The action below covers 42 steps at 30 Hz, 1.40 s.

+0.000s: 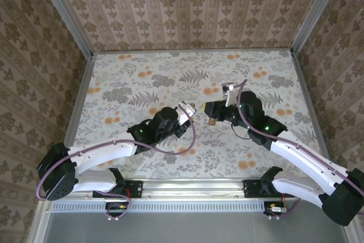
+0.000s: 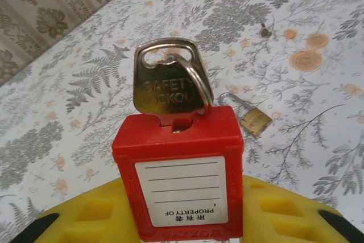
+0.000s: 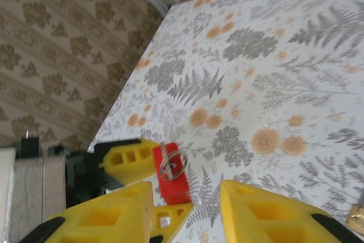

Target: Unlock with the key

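Floral tabletop (image 1: 142,72) | left gripper (image 2: 182,220) pinched red padlock by its body | right gripper (image 3: 186,197) stood spread | brass padlock (image 2: 254,119) lay near surface's centre

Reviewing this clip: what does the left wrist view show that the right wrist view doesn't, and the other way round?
Left wrist: the red padlock faces the camera, its white label and stamped key readable, clamped in the left hand. The brass padlock lies whole on the table.
Right wrist: the right hand, fingers apart with nothing gripped, close to the key.
Shared: the padlock's red body and the key's ring, yellow fingers of the left hand, and the floral table.
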Each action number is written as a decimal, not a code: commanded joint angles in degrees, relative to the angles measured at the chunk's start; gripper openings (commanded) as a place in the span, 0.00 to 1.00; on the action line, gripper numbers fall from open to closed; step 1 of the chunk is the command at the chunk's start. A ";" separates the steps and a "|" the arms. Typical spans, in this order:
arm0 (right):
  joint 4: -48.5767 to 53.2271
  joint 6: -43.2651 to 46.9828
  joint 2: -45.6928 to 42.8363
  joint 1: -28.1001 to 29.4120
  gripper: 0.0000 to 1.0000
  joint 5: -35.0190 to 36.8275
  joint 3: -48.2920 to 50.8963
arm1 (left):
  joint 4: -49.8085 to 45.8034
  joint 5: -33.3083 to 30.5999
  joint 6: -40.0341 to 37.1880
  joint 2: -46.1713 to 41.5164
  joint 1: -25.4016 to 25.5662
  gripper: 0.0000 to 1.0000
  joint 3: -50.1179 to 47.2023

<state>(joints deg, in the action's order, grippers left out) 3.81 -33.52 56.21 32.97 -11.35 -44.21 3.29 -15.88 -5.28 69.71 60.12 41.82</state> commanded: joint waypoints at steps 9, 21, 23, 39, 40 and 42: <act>6.58 9.06 7.04 -9.94 0.45 -28.96 -6.94 | -4.22 -4.80 -12.76 1.77 4.30 0.22 8.86; 10.40 8.28 3.50 -9.81 0.44 -25.57 -5.90 | -11.23 -4.09 -13.35 5.41 4.66 0.21 12.27; 10.33 7.96 3.72 -9.77 0.44 -25.23 -5.97 | -11.46 -3.91 -13.25 5.52 4.74 0.21 12.38; 10.14 9.34 10.91 -5.82 0.40 -23.98 -8.35 | -13.57 -2.24 -13.18 6.75 5.92 0.20 13.90; 10.16 9.34 11.15 -5.65 0.40 -24.23 -8.34 | -13.53 -2.23 -13.25 6.71 5.90 0.20 13.90; 10.25 9.41 11.67 -5.40 0.40 -24.40 -8.26 | -13.56 -2.17 -13.34 6.66 5.98 0.20 13.88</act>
<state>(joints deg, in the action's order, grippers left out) 14.11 -24.99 66.72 25.56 -34.52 -50.81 -14.09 -19.79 -17.65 76.03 64.53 52.95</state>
